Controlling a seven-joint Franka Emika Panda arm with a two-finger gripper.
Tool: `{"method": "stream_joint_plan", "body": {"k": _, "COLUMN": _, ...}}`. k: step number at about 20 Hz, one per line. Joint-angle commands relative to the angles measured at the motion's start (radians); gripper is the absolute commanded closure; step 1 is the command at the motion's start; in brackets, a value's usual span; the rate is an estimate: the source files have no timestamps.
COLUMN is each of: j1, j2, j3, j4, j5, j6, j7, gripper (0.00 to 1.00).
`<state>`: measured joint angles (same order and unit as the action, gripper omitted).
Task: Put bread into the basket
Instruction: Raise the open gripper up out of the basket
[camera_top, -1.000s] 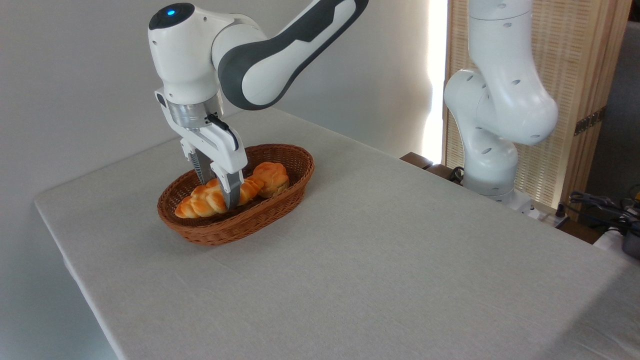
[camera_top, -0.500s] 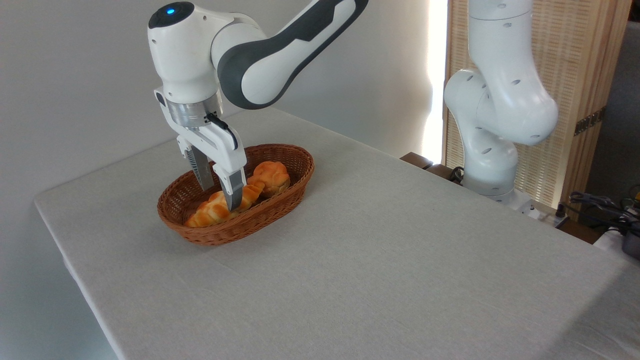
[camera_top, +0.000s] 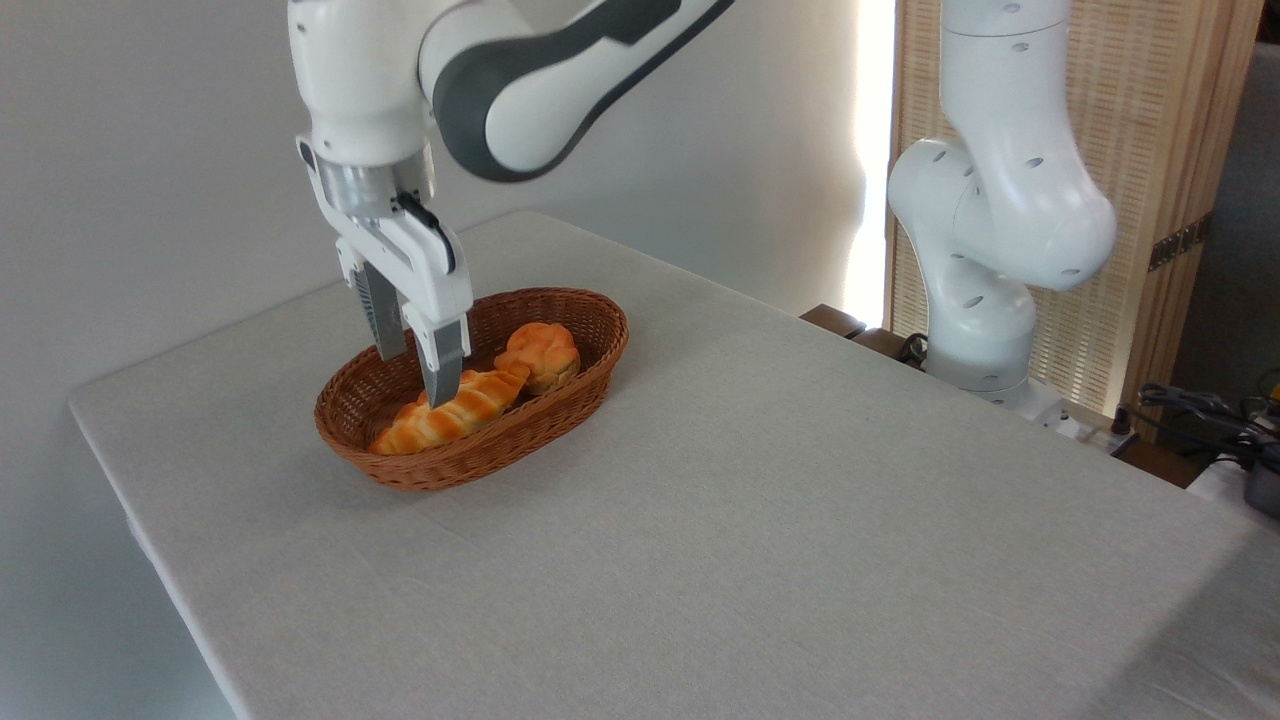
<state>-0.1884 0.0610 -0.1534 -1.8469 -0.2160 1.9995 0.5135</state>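
I see the bread (camera_top: 450, 412) lying inside the basket (camera_top: 560, 400), beside a bun (camera_top: 541, 353). My gripper (camera_top: 415, 375) hangs just above it, fingers spread and empty. I judge placement done; only withdrawal is left.

White-and-grey arm (camera_top: 520, 90), silver wrist ring (camera_top: 365, 185)

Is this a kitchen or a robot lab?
Probably a robot lab or demo room. A white robot arm stands beside a cloth-covered table, cables trail at the right, and the bread sits in a wicker basket.
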Motion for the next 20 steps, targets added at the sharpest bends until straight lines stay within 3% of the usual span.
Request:
{"method": "stream_joint_plan", "body": {"k": 1, "j1": 0.009, "j2": -0.009, "j3": 0.070, "j4": 0.104, "j5": -0.006, "j6": -0.152, "j7": 0.098, "gripper": 0.00}}
{"method": "stream_joint_plan", "body": {"k": 6, "j1": 0.122, "j2": -0.041, "j3": 0.081, "j4": 0.195, "j5": 0.000, "j6": -0.280, "j7": 0.236, "gripper": 0.00}}
{"method": "stream_joint_plan", "body": {"k": 8, "j1": 0.147, "j2": -0.065, "j3": 0.090, "j4": 0.195, "j5": 0.056, "j6": -0.307, "j7": 0.270, "gripper": 0.00}}
{"method": "stream_joint_plan", "body": {"k": 10, "j1": 0.147, "j2": -0.073, "j3": 0.109, "j4": 0.202, "j5": 0.098, "j6": -0.336, "j7": 0.287, "gripper": 0.00}}
{"method": "stream_joint_plan", "body": {"k": 20, "j1": 0.147, "j2": -0.070, "j3": 0.141, "j4": 0.278, "j5": 0.103, "j6": -0.400, "j7": 0.269, "gripper": 0.00}}
